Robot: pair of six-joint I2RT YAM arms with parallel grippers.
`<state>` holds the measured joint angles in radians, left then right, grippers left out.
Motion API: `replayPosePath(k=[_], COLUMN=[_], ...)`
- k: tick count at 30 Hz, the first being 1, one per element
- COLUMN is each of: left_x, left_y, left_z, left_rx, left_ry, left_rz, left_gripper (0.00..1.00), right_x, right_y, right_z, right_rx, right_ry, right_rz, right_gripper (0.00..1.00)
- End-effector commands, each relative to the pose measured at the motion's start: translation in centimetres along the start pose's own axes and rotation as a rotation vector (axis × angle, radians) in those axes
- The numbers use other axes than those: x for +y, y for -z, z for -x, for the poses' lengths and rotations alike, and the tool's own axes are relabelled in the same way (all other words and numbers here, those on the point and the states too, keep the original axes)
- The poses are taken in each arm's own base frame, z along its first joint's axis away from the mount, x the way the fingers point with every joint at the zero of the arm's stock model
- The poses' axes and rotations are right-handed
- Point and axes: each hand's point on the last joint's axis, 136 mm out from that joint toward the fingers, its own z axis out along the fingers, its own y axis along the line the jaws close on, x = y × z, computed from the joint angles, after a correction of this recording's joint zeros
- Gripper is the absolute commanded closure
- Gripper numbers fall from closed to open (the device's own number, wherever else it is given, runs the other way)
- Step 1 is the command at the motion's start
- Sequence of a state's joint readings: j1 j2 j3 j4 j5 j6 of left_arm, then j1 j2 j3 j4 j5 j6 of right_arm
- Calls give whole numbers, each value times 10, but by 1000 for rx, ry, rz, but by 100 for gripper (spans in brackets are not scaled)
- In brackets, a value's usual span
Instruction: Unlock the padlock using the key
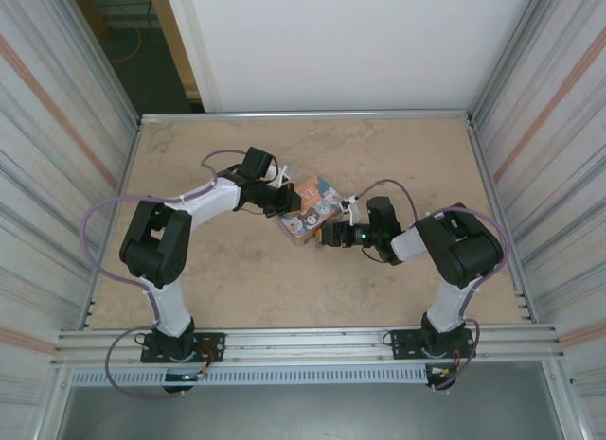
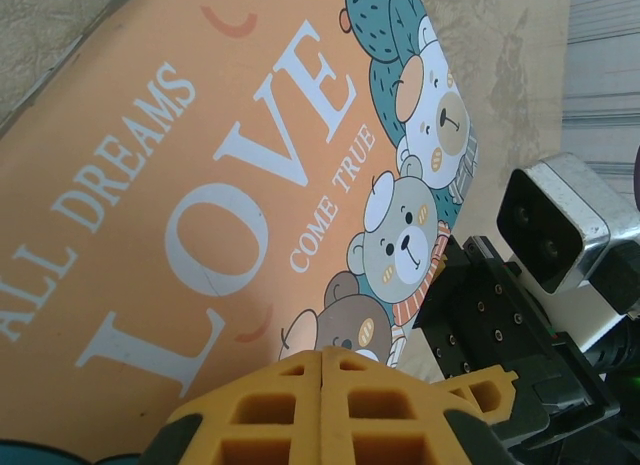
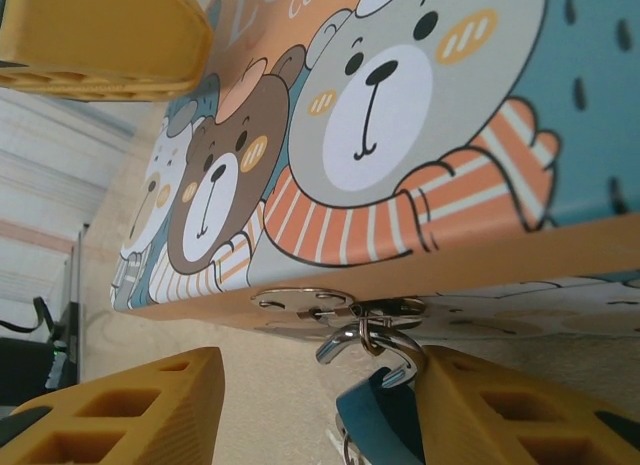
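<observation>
Right fingers parted at the padlock, left clenched.
Your right gripper [image 3: 320,390] stands released, and the teal padlock [image 3: 378,427] hangs between its fingers from the hasp [image 3: 300,300] of the tin [image 3: 420,135], against one finger and clear of the other. Your left gripper [image 2: 320,380] is clenched tight over the lid; whether it pinches anything, you can't tell.

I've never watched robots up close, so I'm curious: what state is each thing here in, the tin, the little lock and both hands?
Tin box: lid shut, hasp fastened.
Padlock: hanging through the hasp; locked or unlocked, cannot tell.
Left hand: shut, over the lid.
Right hand: open, fingers either side of the padlock.
</observation>
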<state>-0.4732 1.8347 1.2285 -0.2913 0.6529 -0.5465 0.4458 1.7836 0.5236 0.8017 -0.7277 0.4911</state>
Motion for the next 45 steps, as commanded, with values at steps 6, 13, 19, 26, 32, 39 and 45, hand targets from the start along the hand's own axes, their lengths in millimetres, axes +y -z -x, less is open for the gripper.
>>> replayPosePath(k=[6, 13, 19, 26, 32, 39, 45], left_x=[7, 8, 10, 13, 16, 19, 19], left_y=[-2, -1, -1, -2, 0, 0, -2], left_z=[-4, -4, -6, -10, -15, -19, -18], left_rx=[13, 9, 9, 12, 5, 3, 3], left_ry=[-5, -3, -1, 4, 9, 14, 14], left_rz=[19, 21, 26, 30, 30, 32, 26], left_gripper=[95, 94, 95, 95, 95, 94, 94], right_x=[7, 6, 3, 3, 5, 7, 8], right_y=[5, 5, 6, 7, 7, 0, -6], right_z=[-5, -4, -5, -3, 5, 5, 14], right_rx=[28, 31, 39, 30, -1, -2, -21], right_ry=[37, 35, 27, 13, 1, 1, 9], right_rz=[2, -7, -24, -30, -29, -20, -16], right_gripper=[55, 65, 74, 88, 95, 83, 78])
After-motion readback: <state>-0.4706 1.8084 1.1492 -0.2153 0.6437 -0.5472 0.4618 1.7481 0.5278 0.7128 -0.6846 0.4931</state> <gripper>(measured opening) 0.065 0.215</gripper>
